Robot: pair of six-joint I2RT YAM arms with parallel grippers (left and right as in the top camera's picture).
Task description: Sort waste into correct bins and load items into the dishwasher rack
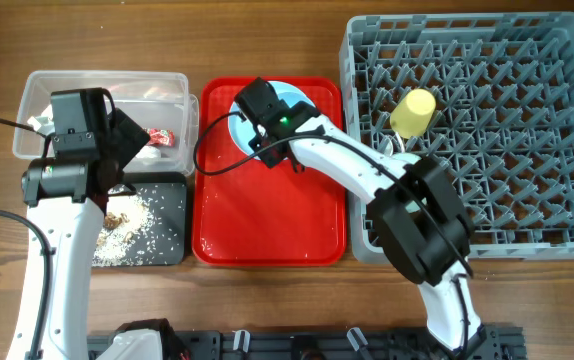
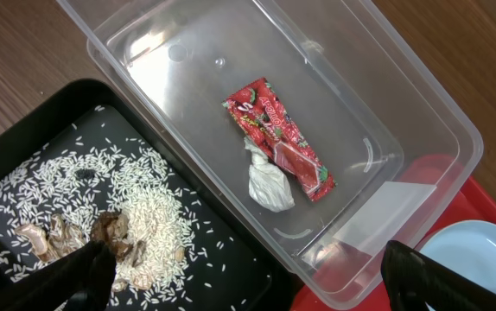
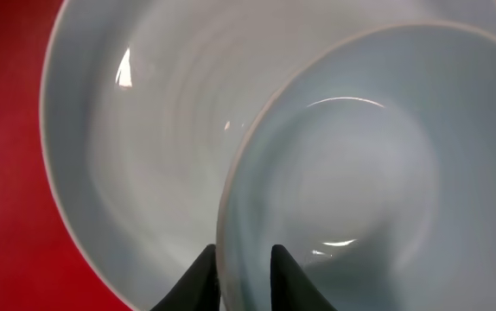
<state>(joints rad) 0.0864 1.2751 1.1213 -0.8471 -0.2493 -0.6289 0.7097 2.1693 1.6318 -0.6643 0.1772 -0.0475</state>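
Note:
My right gripper (image 1: pixel 267 118) (image 3: pixel 244 259) is over the light blue plate (image 1: pixel 297 94) (image 3: pixel 127 147), its fingers astride the near rim of the mint green bowl (image 3: pixel 386 173) but not yet shut on it. The bowl rests in the plate. My left gripper (image 1: pixel 127 145) (image 2: pixel 248 268) is open and empty above the clear tub (image 1: pixel 107 85) (image 2: pixel 421 95), which holds the red wrapper (image 2: pixel 278 138) and white tissue (image 2: pixel 268 183). Rice scraps (image 1: pixel 122 235) (image 2: pixel 144 207) lie in the black tray (image 1: pixel 170 195) (image 2: pixel 23 164). The yellow cup (image 1: pixel 413 111) sits in the grey rack (image 1: pixel 527 200).
The flat red serving tray (image 1: pixel 267 220) (image 2: pixel 455 181) lies between the bins and the rack, with the plate at its far end. The plate's edge also shows in the left wrist view (image 2: pixel 481 259). The right arm's base stands by the middle of the rack's near side.

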